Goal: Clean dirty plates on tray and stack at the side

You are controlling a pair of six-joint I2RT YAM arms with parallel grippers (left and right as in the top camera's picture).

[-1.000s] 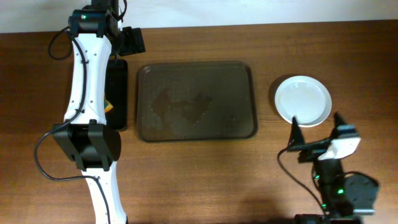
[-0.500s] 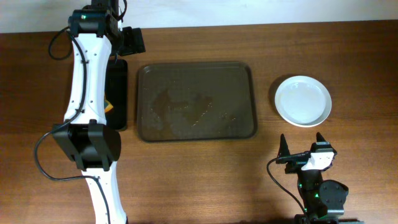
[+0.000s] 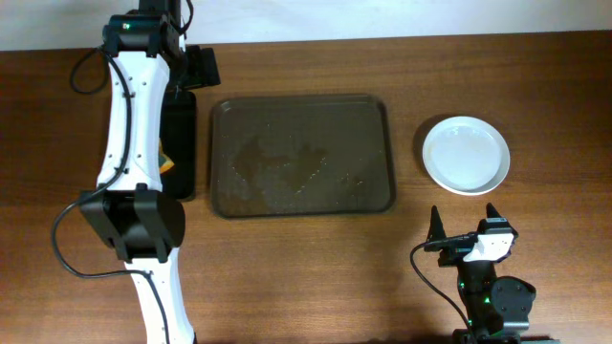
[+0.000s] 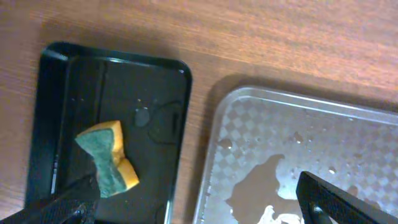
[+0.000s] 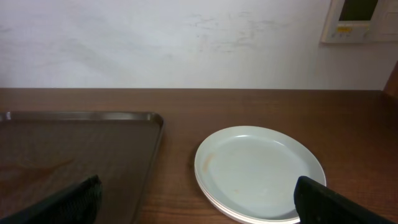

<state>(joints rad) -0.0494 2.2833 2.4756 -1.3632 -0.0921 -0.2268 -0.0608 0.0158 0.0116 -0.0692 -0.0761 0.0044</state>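
The white plates (image 3: 467, 154) sit stacked on the table to the right of the dark brown tray (image 3: 301, 155); the right wrist view shows the stack (image 5: 260, 172) with a faint orange smear on the top plate. The tray holds no plates, only wet patches (image 4: 292, 162). My right gripper (image 3: 467, 227) is open and empty near the table's front edge, below the plates. My left gripper (image 3: 196, 65) is open and empty, high over the gap between the small black tray and the brown tray's far left corner.
A small black tray (image 4: 106, 124) lies left of the brown tray and holds a green and yellow sponge (image 4: 107, 157). A white wall runs behind the table's far edge (image 5: 186, 43).
The right arm came down toward the table, then stayed still. The left gripper barely moved.
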